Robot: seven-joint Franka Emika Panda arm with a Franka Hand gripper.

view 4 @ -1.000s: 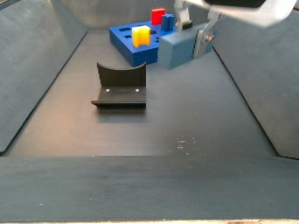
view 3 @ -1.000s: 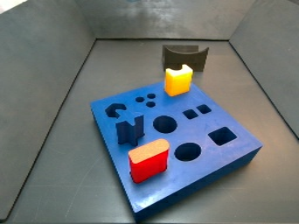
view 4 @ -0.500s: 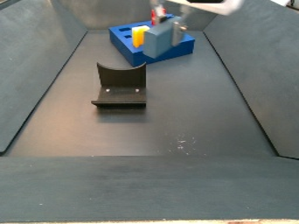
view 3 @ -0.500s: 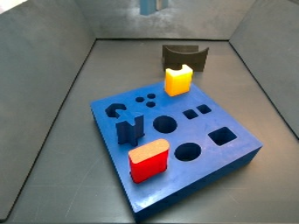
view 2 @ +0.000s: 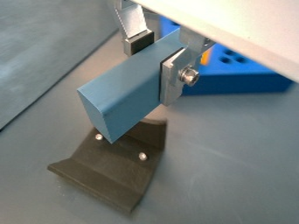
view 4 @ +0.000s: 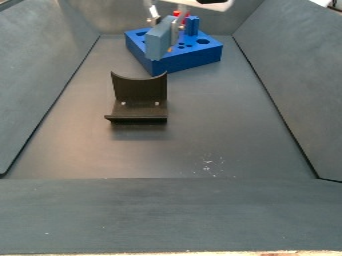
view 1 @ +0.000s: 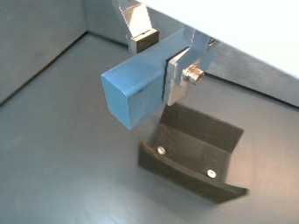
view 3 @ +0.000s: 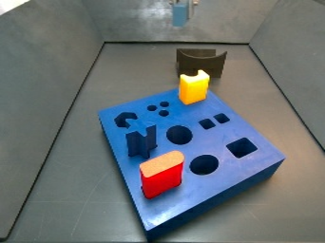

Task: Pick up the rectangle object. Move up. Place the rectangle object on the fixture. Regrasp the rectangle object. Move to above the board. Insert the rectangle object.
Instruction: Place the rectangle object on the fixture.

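Rectangle object (view 2: 122,96) clamped in claw (view 2: 156,63), raised above fixture (view 2: 112,170) on floor; board (view 4: 177,52) behind fixture.

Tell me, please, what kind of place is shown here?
Probably a robot test cell for insertion tasks: grey walls enclose a dark floor, with the board, the fixture, and the gripper holding the rectangle object above the fixture.

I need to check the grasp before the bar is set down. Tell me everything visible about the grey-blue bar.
The bar is a plain matte slate-blue rectangular block, with no marks. The end effector is shut on one end, silver fingers flat against its sides. It hangs tilted in the air above the fixture, touching nothing else. A side view shows it raised in front of the board.
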